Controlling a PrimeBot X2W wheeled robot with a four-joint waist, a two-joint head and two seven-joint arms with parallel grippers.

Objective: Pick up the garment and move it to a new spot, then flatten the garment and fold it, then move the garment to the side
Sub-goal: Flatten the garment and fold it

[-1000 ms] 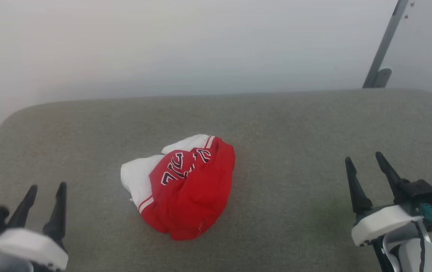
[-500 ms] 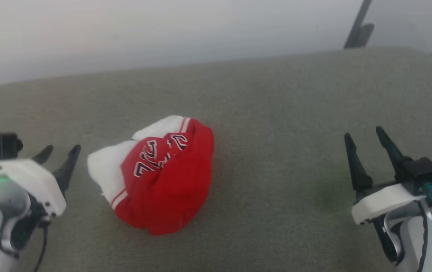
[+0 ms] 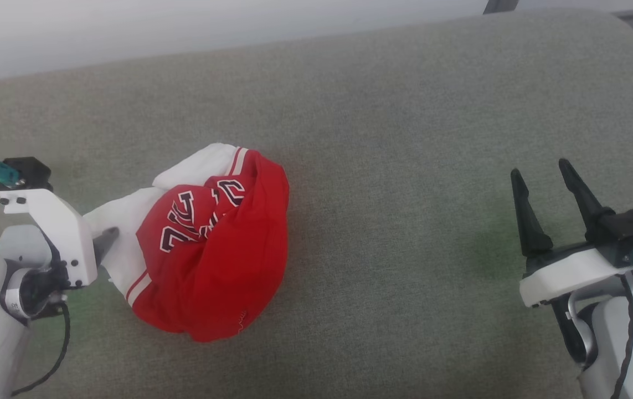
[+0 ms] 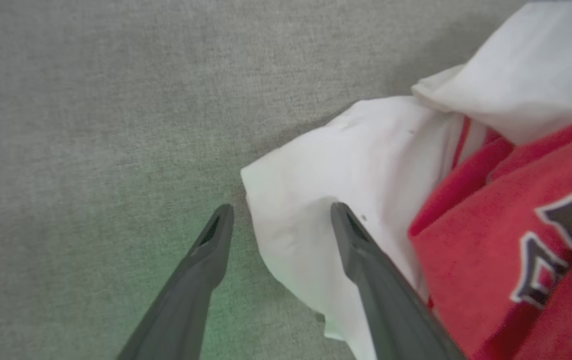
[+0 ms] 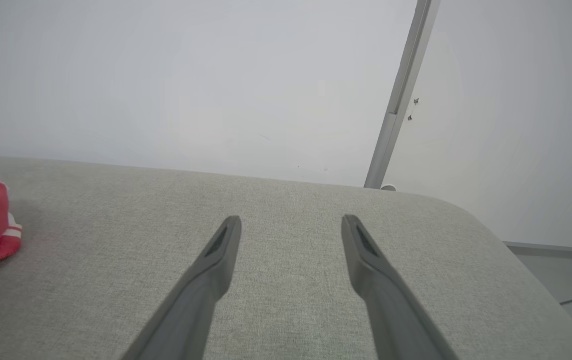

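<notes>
**Head view.** The garment (image 3: 211, 260) is lying in a crumpled mound left of centre on the grey-green upholstered surface (image 3: 405, 127). Its red body is bulging toward the lower middle of the frame, and its dark, white-outlined letters (image 3: 200, 216) are showing on the upper left face. A white sleeve (image 3: 122, 244) with striped trim is spilling toward the left edge. There the left arm's white wrist housing (image 3: 50, 221) is reaching in from the lower left. The right gripper (image 3: 539, 169) is hovering at the right edge, well apart from the garment. Its two fingers are pointing up the frame, spread wide and gripping nothing.

**Left wrist view.** The left gripper (image 4: 281, 210) is standing wide open, with nothing clamped. The finger on the left of the frame is lying over bare upholstery. The finger on the right is overlapping the white sleeve, and the sleeve's corner is sitting in the gap between the two tips. Whether either finger is touching the cloth cannot be told. A faint green glow (image 4: 225, 300) is tinting the upholstery at bottom centre.

**Right wrist view.** The right gripper's fingers are rising over bare upholstery at bottom centre. A red fold of the garment is showing at the left edge of the frame. A pale wall (image 5: 165, 75) is running across the top, and a grey post (image 5: 401, 95) is leaning in the upper right.
</notes>
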